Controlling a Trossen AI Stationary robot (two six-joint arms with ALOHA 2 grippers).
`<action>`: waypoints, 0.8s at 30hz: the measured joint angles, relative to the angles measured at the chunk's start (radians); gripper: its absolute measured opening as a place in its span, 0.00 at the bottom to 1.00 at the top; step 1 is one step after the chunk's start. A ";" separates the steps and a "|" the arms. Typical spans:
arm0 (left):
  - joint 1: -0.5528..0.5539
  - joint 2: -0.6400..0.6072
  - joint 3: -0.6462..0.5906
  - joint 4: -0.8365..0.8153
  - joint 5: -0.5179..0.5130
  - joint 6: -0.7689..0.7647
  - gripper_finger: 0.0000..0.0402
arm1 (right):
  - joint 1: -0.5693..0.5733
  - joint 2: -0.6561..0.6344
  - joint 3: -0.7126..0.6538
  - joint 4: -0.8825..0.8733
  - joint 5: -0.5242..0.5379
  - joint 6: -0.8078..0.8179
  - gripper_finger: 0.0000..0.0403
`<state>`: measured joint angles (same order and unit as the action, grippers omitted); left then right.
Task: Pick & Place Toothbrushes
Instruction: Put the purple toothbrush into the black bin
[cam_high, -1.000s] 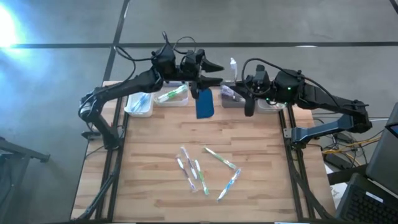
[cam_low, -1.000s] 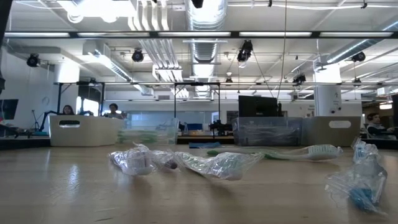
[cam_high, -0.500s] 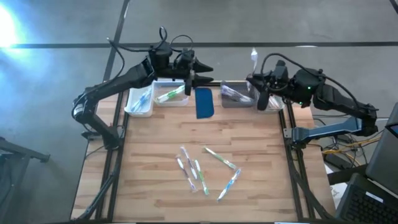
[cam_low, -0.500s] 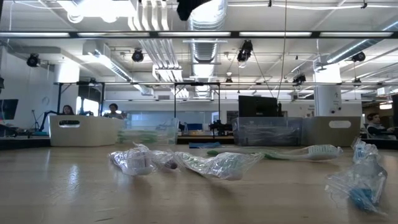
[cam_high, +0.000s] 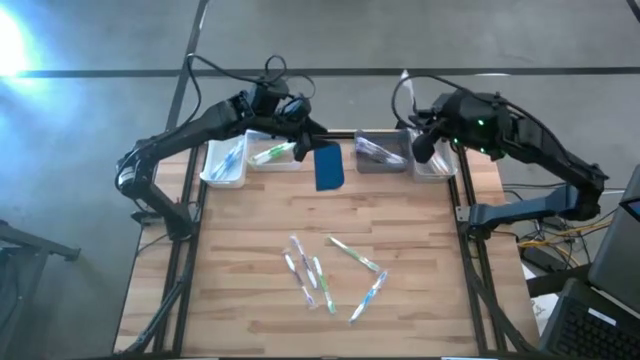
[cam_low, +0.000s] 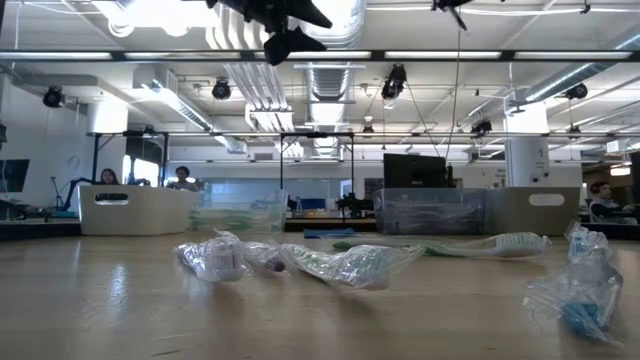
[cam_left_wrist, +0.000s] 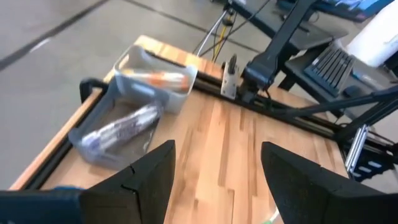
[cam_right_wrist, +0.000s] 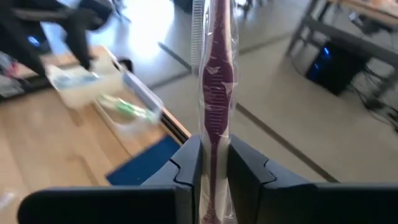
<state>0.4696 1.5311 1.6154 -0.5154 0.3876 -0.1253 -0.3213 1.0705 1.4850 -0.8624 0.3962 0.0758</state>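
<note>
The right gripper (cam_right_wrist: 211, 163) pinches a wrapped dark purple toothbrush (cam_right_wrist: 215, 93), held by the clear bin at the far right, well right of the dark blue pad (cam_high: 328, 166). The left gripper (cam_left_wrist: 214, 168), fingers spread wide and empty, hovers just left of the pad. More wrapped toothbrushes (cam_high: 330, 272) lie scattered on the table (cam_high: 420, 300), well in front of the pad.

You are looking at a robotics lab in an open industrial hall. Exposed ducts (cam_low: 330, 25) and strip lights (cam_low: 150, 12) hang from the ceiling, monitors (cam_low: 415, 170) stand on distant benches, people (cam_low: 182, 178) sit at workstations, and the wooden table (cam_high: 400, 210) sits on a concrete floor (cam_high: 90, 40) beside trailing cables (cam_high: 545, 240).
</note>
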 joint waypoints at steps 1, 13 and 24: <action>0.000 0.000 0.000 -0.014 0.000 0.001 0.60 | -0.015 0.015 0.019 -0.028 0.000 -0.001 0.12; -0.001 0.002 -0.035 -0.107 -0.086 -0.029 0.60 | -0.179 0.201 0.133 -0.185 -0.094 -0.105 0.12; -0.004 0.002 -0.153 -0.107 -0.086 -0.167 0.60 | -0.309 0.411 0.208 -0.253 -0.218 -0.241 0.13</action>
<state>0.4656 1.5326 1.4627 -0.6223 0.3012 -0.2922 -0.6302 1.4816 1.6927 -1.1156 0.1780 -0.1651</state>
